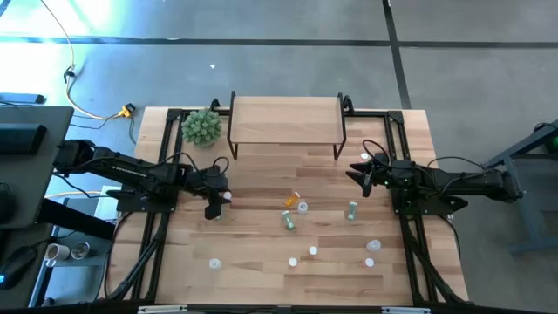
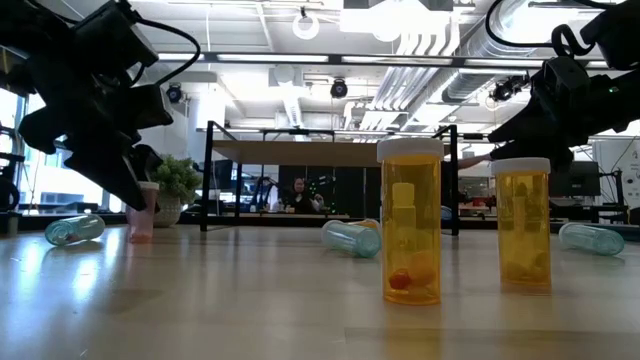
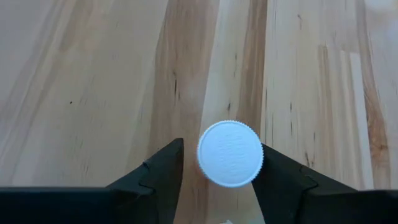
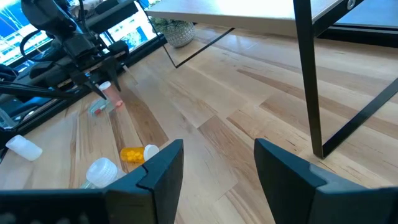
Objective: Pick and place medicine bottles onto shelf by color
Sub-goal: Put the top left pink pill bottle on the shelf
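My left gripper (image 1: 216,201) is open at the table's left middle, pointing down. Its fingers stand on either side of a pink, white-capped bottle (image 2: 142,215) that stands upright on the table; its cap (image 3: 230,153) shows between them. My right gripper (image 1: 364,171) is open and empty above the table, right of the shelf's front; it also shows in the right wrist view (image 4: 217,165). The shelf (image 1: 286,120) stands at the far middle with nothing on its top. An orange bottle (image 1: 292,200), green bottles (image 1: 289,220) (image 1: 351,209) and clear ones lie in the middle. My left gripper comes from above with one finger on each side of the pink bottle's capped top. One finger (image 3: 280,177) shows right at the cap's edge; a gap shows at the other (image 3: 165,168). Whether either touches the bottle, I cannot tell. The bottle stands upright on its base.
A green spiky plant (image 1: 201,127) stands left of the shelf. Several white-capped bottles (image 1: 293,260) stand upright toward the near edge, two orange ones (image 2: 411,225) close to the low camera. A clear bottle (image 2: 75,230) lies beside the pink one. A person shows in the room beyond.
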